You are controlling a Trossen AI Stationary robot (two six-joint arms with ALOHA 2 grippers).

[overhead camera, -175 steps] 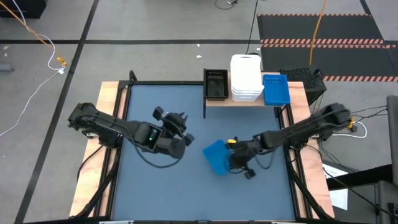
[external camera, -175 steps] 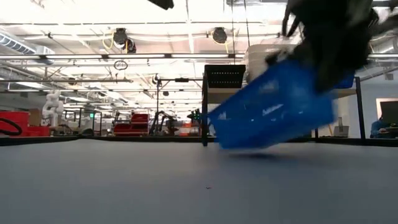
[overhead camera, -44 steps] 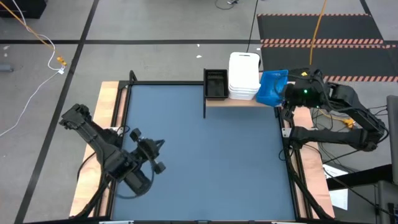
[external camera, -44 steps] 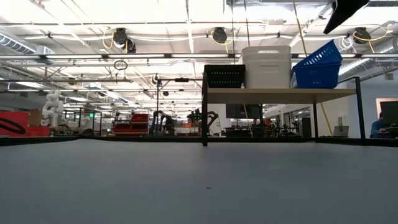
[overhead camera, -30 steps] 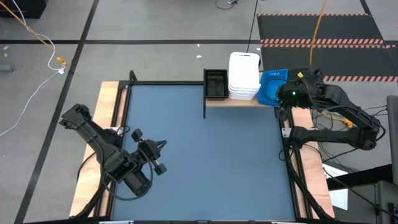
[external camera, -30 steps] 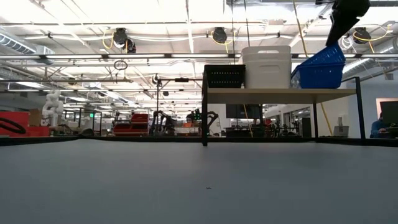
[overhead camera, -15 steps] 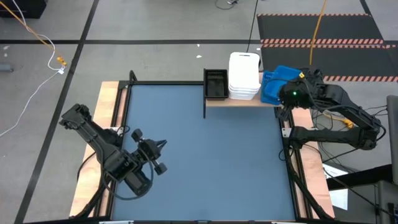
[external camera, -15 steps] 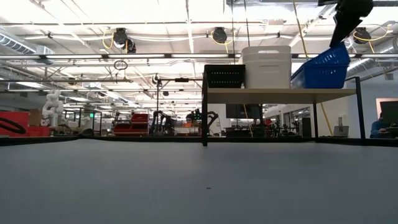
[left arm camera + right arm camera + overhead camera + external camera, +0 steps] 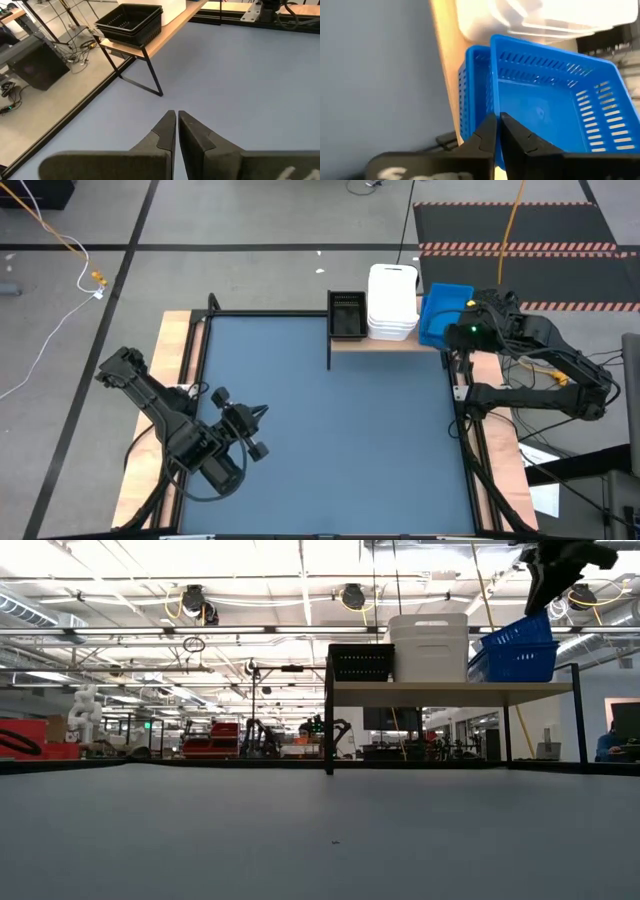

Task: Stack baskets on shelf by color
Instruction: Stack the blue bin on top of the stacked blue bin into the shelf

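Right gripper (image 9: 462, 330) is at the right end of the shelf (image 9: 375, 343), gripping the rim of the top blue basket (image 9: 443, 317). Its wrist camera shows the two dark fingers (image 9: 487, 137) pressed almost together with only a thin slit between them, and the basket's thin rim is caught in that slit. Just beyond the fingertips, the top blue basket (image 9: 555, 107) sits tilted inside the blue ones under it rather than lying flat (how many lie beneath cannot be counted).

From table height, that upper basket (image 9: 520, 632) leans with one side raised above the blue stack (image 9: 512, 662), and the right arm's dark gripper (image 9: 556, 570) grips it from above, at the upper right corner.

Along the light wooden shelf, seen from above, three colours sit side by side: a black basket (image 9: 347, 315) at the left end, a stack of white baskets (image 9: 394, 304) in the middle, and the blue ones at the right end. The white stack is touching or just beside its neighbours on both sides. The shelf stands at the far edge of the dark blue-grey table (image 9: 330, 440).

Left gripper (image 9: 243, 433) waits well apart from the shelf, over the near left part of the table. Its fingers (image 9: 167, 132) are closed against each other and hold nothing, pointing toward the black basket (image 9: 131, 22) on the shelf's corner.
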